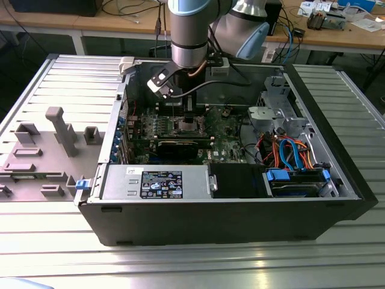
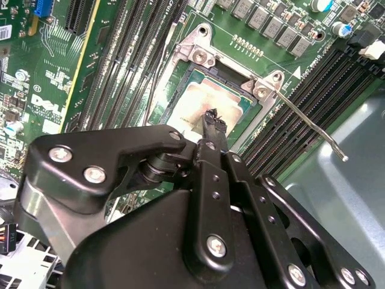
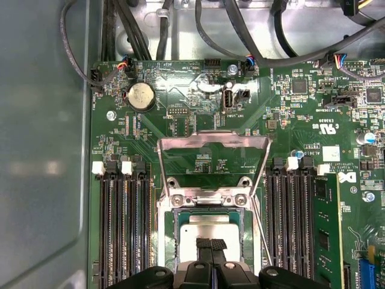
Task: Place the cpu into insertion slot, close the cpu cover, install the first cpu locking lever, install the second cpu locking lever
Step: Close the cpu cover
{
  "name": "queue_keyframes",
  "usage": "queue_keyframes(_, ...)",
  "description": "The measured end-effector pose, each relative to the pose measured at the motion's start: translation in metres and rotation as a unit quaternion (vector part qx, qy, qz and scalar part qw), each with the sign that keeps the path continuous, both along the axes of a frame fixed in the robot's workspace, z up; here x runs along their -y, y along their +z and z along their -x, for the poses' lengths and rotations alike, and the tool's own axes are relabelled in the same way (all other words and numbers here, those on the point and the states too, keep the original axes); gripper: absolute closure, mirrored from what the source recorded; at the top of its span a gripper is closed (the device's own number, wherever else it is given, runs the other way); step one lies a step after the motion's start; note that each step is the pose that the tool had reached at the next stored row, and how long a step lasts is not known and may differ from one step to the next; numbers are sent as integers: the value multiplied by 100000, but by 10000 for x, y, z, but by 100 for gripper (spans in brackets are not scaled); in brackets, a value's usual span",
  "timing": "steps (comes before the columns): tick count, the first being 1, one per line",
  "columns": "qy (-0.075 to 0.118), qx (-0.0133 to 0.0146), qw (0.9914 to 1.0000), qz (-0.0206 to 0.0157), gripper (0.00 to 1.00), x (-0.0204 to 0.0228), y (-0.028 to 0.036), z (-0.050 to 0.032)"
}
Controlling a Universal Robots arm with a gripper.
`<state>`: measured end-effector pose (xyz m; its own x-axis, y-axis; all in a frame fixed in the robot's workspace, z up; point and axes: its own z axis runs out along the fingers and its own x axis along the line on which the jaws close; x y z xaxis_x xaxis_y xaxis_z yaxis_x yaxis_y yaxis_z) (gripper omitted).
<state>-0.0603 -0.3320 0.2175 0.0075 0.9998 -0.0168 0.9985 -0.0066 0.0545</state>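
Hanging over the green motherboard [image 1: 222, 135] inside the open black computer case [image 1: 240, 223], the black two-fingered gripper [image 3: 210, 244] has its fingers pressed together with nothing between them. The tips are over the middle of the small square cpu with the silver-grey metal top [image 3: 207, 229]; I cannot tell whether they touch it or hover just above.

The cpu lies flat in the square insertion slot with the silvery rim [image 3: 207, 212], so the first step looks done. The thin silvery cpu cover frame [image 3: 210, 139] is swung open on its hinge, away from the gripper, and closing it seems the step in hand. In my judgement that calls for tipping the frame down squarely without nudging the chip, and the fingertips now occupy the spot where it must land.

A straight wire locking lever [image 2: 307, 123] sticks out free over the long black memory slots [image 2: 301, 96]. A second thin lever [image 2: 157, 78] flanks the slot's other side. A silver power supply box [image 1: 156, 180] fills the near side, and orange and blue cables [image 1: 289, 150] lie at the exterior view's right.
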Motion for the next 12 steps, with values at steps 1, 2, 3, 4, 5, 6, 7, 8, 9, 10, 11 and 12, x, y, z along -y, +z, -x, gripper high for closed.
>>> queue_keyframes(1, 3, -65, 100000, 9, 89, 1, 6, 0)
queue_keyframes(2, -2, -104, 100000, 2, 89, 0, 12, 1)
queue_keyframes(3, -5, -109, 100000, 0, 89, 0, 23, 0)
queue_keyframes(4, 0, -109, 100000, -3, 89, 0, 33, 0)
queue_keyframes(5, 3, -107, 100000, -8, 89, 0, 48, 0)
queue_keyframes(6, 121, -108, 100000, -6, 89, 0, 86, 0)
queue_keyframes(7, 624, -100, 99998, -19, 89, -1, 89, 0)
queue_keyframes(8, 904, -112, 99996, -2, 89, -1, 95, 0)
queue_keyframes(9, 990, -112, 99995, -2, 89, -1, 103, 0)
queue_keyframes(10, 1029, -109, 99995, -8, 89, -1, 130, 0)
queue_keyframes(11, 1032, -110, 99995, -4, 89, -1, 162, 0)
queue_keyframes(12, 1031, -112, 99995, -2, 89, -1, 185, 0)
